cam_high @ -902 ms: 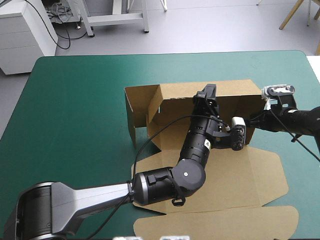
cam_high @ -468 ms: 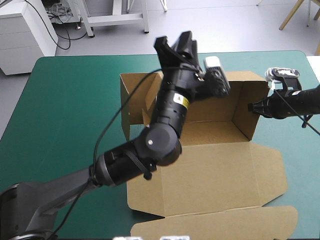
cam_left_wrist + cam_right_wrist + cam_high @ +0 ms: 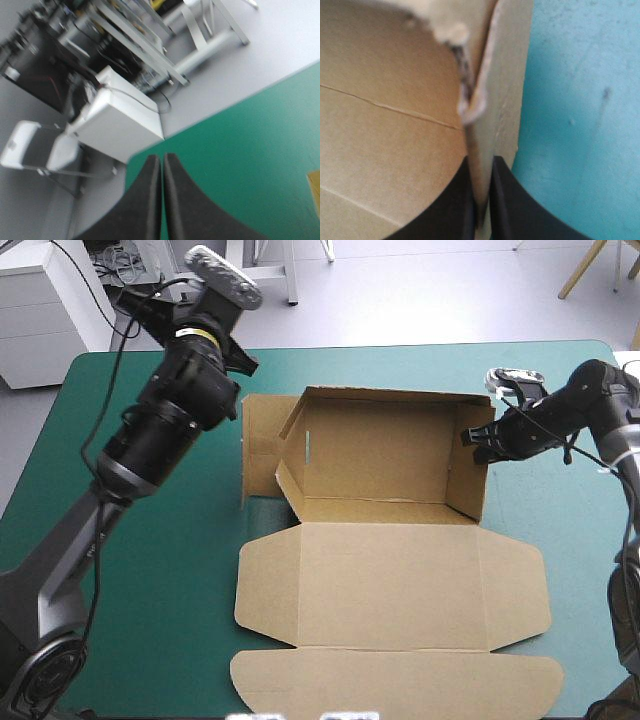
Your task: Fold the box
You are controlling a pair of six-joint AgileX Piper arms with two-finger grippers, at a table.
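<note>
The right gripper, jaws pinching the right end wall of the brown box lying lengthwise left-to-right mid-tabletop, sits nearer; the left gripper, jaws closed empty, hangs above the far left corner.

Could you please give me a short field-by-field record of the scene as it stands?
Object: brown cut-board box, open tray, walls raised, lid flat toward the near edge
Surface: teal-green table cover
Left: left gripper, black fingers shut, empty, raised near the table's far-left corner
Right: right gripper, fingers shut on the box's right wall
</note>
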